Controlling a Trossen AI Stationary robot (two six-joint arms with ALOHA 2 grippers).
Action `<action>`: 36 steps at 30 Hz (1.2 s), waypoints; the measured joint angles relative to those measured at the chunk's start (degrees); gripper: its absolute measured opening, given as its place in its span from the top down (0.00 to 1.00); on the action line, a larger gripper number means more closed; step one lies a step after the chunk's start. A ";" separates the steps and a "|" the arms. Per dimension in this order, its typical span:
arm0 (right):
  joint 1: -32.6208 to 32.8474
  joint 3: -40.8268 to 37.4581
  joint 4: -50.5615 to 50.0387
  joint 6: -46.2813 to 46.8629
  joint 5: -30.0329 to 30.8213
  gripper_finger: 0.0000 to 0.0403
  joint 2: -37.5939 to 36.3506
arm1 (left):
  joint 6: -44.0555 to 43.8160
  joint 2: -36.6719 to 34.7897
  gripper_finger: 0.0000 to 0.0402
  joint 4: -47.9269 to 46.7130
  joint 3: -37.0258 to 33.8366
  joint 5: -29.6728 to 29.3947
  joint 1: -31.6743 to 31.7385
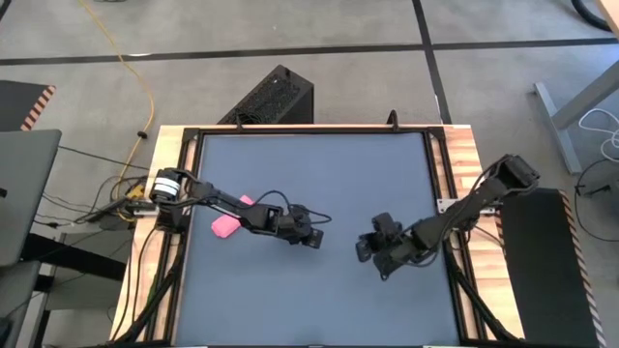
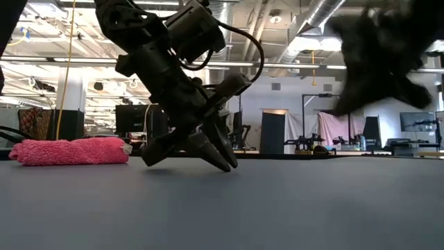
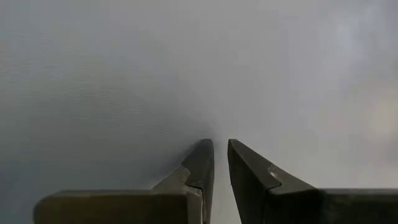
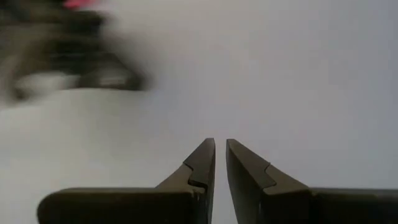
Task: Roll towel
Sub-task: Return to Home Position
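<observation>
Towel (image 1: 225, 225) lies rolled in a short log at the table's (image 1: 319, 309) left side, apart from both grippers; rolling looks done, and the step in hand seems to be the arms' retreat. Left gripper (image 1: 316, 239) low near mid-table, right gripper (image 1: 365, 249) near it, each pinched almost closed, empty. Next: lift the left arm back without brushing the roll; no container shows.

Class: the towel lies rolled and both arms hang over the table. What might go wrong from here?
1. The left arm crosses right by the towel; pulling back, it may brush the roll loose.
2. The left gripper sits low over the table; its tips might scrape.
3. The right gripper is near it; they might clash.
</observation>
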 joint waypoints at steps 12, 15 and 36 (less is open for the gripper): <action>-0.26 6.14 7.57 -30.29 -3.39 0.83 -1.91 | 3.94 0.41 0.89 9.83 -0.26 -9.67 1.24; -0.61 6.23 6.55 -36.45 -2.27 0.83 -1.84 | 2.51 0.50 0.89 14.25 -0.44 -1.88 2.30; -21.25 6.12 21.29 -84.58 -11.20 0.83 -26.07 | 68.55 -56.87 0.89 -10.22 -0.55 10.65 11.52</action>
